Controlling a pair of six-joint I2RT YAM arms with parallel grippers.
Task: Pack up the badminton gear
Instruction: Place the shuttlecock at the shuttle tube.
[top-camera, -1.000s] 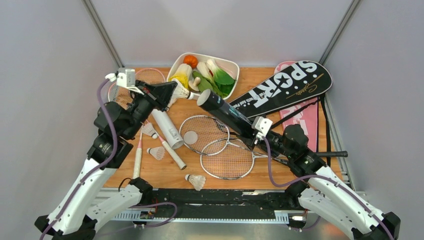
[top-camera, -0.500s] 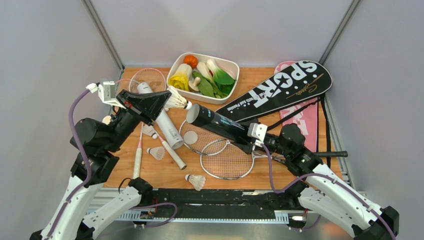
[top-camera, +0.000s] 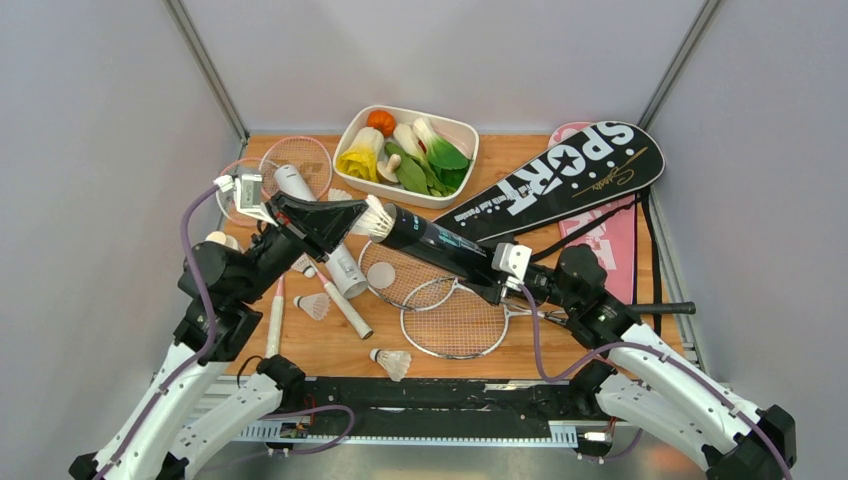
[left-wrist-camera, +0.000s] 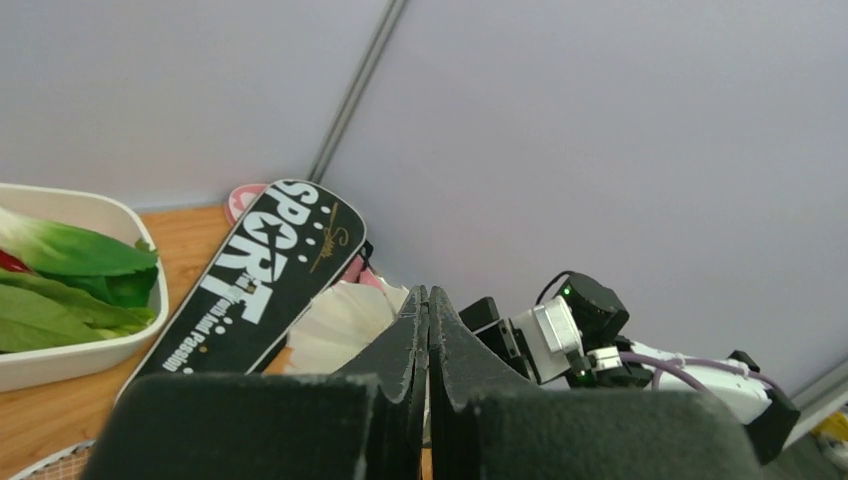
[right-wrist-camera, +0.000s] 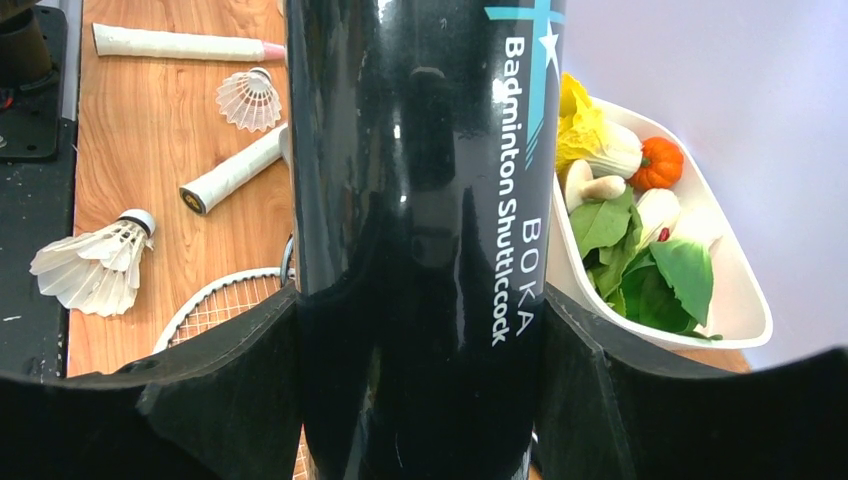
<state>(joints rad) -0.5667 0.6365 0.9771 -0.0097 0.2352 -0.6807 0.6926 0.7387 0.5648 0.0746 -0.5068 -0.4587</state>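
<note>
White shuttlecock (top-camera: 376, 216) pinched in left fingers (top-camera: 330, 213), at black tube (top-camera: 440, 243) mouth.

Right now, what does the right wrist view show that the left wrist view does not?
Right wrist only: the glossy black shuttlecock tube held in the right claw, two loose white feather shuttlecocks and white-wrapped racquet handles on the wooden table. Left wrist only: the black "SPORT" racquet cover and the shut left claw pinching another white feather shuttlecock. Both: the white tray of toy vegetables.
</note>
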